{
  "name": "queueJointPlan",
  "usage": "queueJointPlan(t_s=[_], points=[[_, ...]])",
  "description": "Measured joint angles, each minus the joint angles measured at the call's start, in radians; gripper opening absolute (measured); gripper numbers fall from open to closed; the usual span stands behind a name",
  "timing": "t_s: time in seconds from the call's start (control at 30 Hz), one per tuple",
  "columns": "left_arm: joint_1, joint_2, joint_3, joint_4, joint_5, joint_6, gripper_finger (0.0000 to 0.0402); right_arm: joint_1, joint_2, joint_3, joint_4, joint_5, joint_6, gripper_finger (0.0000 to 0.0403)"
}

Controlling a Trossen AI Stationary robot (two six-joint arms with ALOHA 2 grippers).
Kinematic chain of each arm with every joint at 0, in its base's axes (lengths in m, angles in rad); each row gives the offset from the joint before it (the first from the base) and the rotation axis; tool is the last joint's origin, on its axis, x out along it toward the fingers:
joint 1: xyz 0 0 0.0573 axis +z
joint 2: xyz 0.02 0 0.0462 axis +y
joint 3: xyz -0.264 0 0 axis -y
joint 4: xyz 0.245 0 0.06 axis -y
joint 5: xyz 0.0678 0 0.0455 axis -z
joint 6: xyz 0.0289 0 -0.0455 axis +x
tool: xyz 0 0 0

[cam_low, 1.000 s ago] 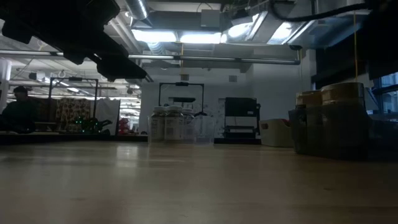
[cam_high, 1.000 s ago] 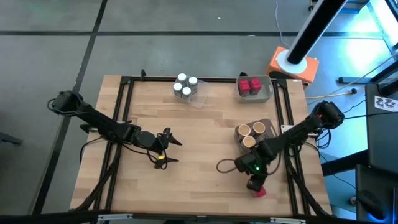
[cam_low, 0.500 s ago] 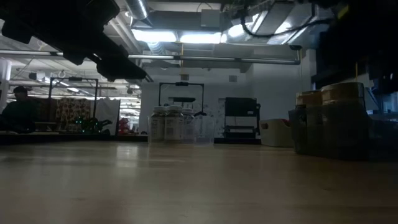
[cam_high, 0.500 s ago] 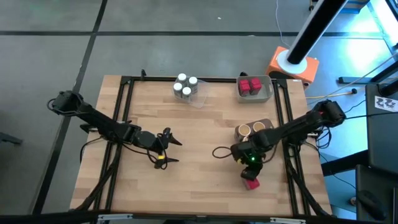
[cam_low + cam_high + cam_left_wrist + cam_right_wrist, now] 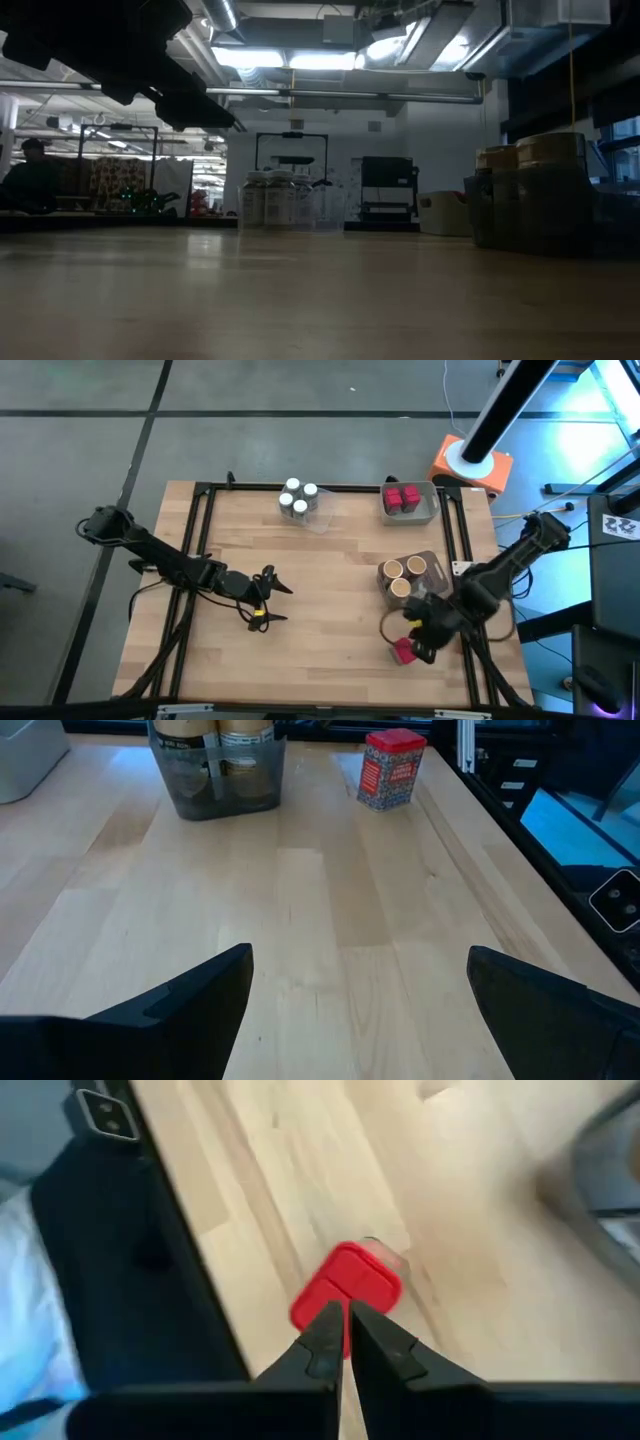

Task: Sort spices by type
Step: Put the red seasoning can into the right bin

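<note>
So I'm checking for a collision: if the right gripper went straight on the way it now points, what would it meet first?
Most likely the loose red packet, which sits dead ahead of the right gripper, whose jaws are nearly shut. How far off it is stays unclear.

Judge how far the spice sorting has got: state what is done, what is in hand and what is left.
Done: white-lidded jars grouped at the far edge, red packets in their tray, tan jars in the dark tray. In hand: the right tool, fingers nearly closed, hovers over a lone red packet standing on the table. Left: move it to the red tray. The left tool waits open.
</note>
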Motion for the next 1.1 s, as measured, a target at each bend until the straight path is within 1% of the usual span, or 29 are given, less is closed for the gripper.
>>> queueJointPlan(t_s=[0.07,0.13,0.27,0.33,0.4,0.47,0.53,0.63,0.73,0.8,0.9,0.97,1.1], points=[[0.0,0.0,0.0,0.0,0.0,0.0,0.0351,0.04,0.001,0.0,-0.012,0.059,0.04,0.0024],[0.0,0.0,0.0,0.001,0.0,0.0,0.0351,0.065,0.013,0.0,0.018,0.119,0.054,0.0024],[0.0,0.0,0.0,0.002,0.0,0.009,0.0351,0.061,0.026,0.001,0.085,0.221,0.031,0.0024],[0.0,0.0,0.0,0.005,0.0,0.012,0.0351,0.038,0.03,0.001,0.085,0.23,0.032,0.0026],[0.0,0.0,0.0,0.008,0.0,0.012,0.0351,0.022,0.034,0.001,0.082,0.193,0.046,0.0039],[0.0,0.0,0.0,0.008,0.0,0.012,0.0351,0.015,0.035,0.001,0.061,0.157,0.078,0.0067],[0.0,0.0,0.0,0.008,0.0,0.011,0.0351,0.011,0.035,0.001,0.034,0.141,0.129,0.0108],[0.0,0.0,0.0,0.008,0.0,0.012,0.0351,0.012,0.048,0.002,0.006,0.12,0.201,0.0184],[0.0,0.0,0.0,0.008,0.0,0.012,0.0351,0.012,0.063,0.002,0.004,0.106,0.232,0.0267],[0.0,0.0,0.0,0.009,0.0,0.012,0.0351,0.011,0.079,0.002,0.004,0.07,0.233,0.0317],[0.0,0.0,0.0,0.008,0.0,0.011,0.0351,0.012,0.106,0.002,0.009,0.035,0.242,0.038],[0.0,0.0,0.0,0.009,0.0,0.011,0.0351,0.012,0.125,0.002,0.014,0.005,0.257,0.0393],[0.0,0.0,0.0,0.009,0.0,0.011,0.0351,0.011,0.163,0.002,0.013,-0.084,0.259,0.037]])
